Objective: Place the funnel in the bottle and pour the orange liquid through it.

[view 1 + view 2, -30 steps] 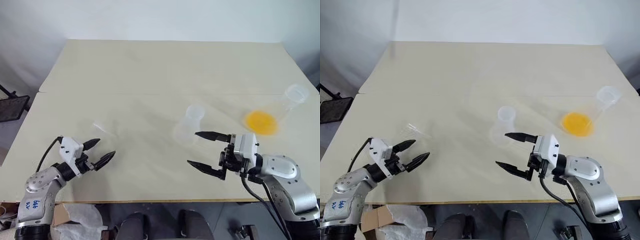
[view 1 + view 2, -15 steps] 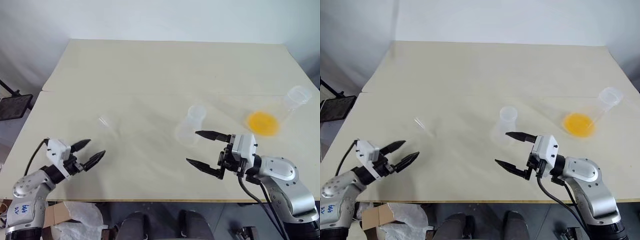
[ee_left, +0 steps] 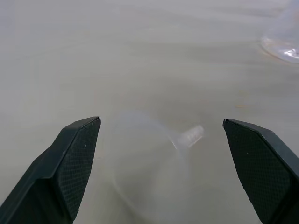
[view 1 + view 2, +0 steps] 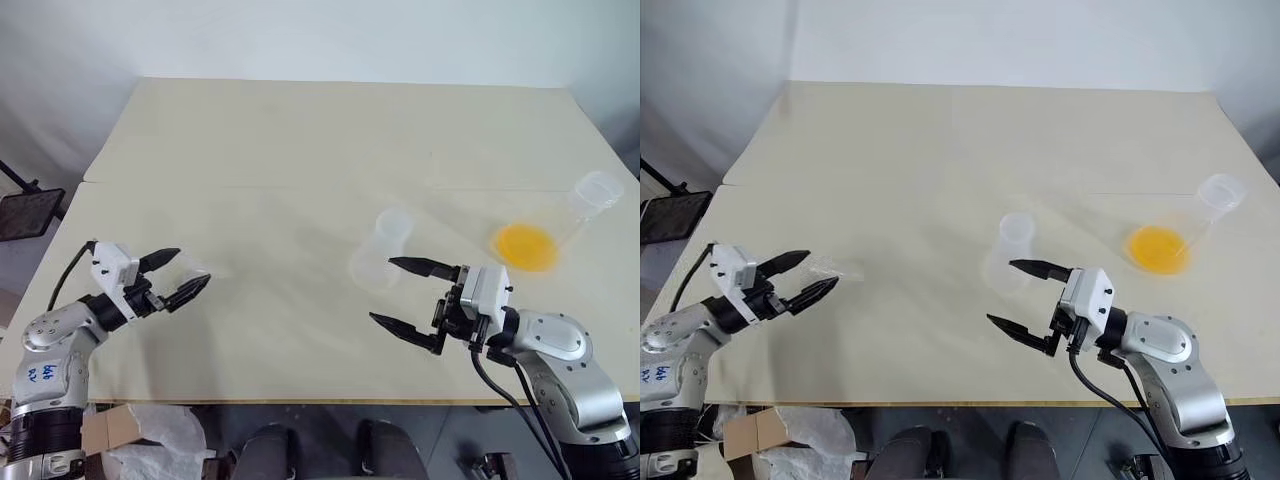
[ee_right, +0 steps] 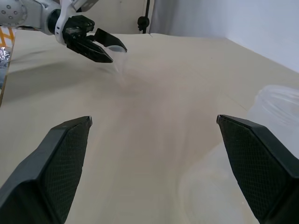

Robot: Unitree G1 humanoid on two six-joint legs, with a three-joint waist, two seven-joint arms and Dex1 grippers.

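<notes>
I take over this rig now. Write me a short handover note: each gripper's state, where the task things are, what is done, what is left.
Left gripper: open, holding nothing, fingers on either side of the funnel, which lies on its side on the table near the robot's left edge.
Right gripper: open, holding nothing, hovering just in front of the bottle.
Bottle: upright mid-table, no funnel in it.
Orange liquid: in the larger flask at the robot's far right.
Done: nothing yet.
Left: grasp the funnel, seat it in the bottle, pour the liquid through.

One funnel (image 3: 154,158), two vessels (clear)
</notes>
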